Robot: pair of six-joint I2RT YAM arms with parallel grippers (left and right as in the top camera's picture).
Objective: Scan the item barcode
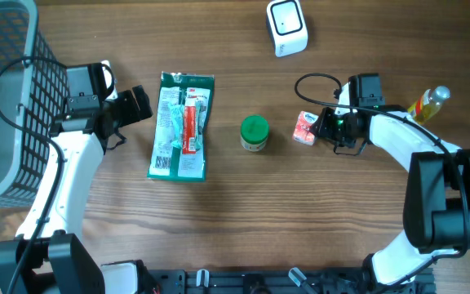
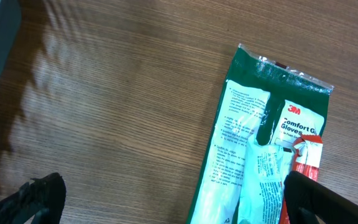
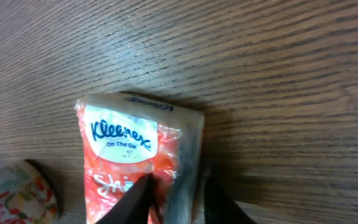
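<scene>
Left jaws: spread wide, just left of the glove pack (image 1: 181, 125).
Left wrist view: only here "3M Comfort Gloves" reads.
Tissue pack (image 1: 303, 128): flat on the desk (image 1: 243, 212), right of centre, just right of the green-lidded jar (image 1: 254, 133); orange-red, white label.
Right wrist view: only here "Kleenex On The Go" reads.
Right jaws: closing on the tissue pack's right edge.

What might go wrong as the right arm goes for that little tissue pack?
1. The right gripper straddles only one end of the soft orange Kleenex tissue pack; once lifted, the pack may sag, twist or slip out.
2. The small green-lidded jar stands close beside the pack; a sideways sweep might knock it.
3. No barcode is visible, so it may end up facing away from the white scanner.
</scene>
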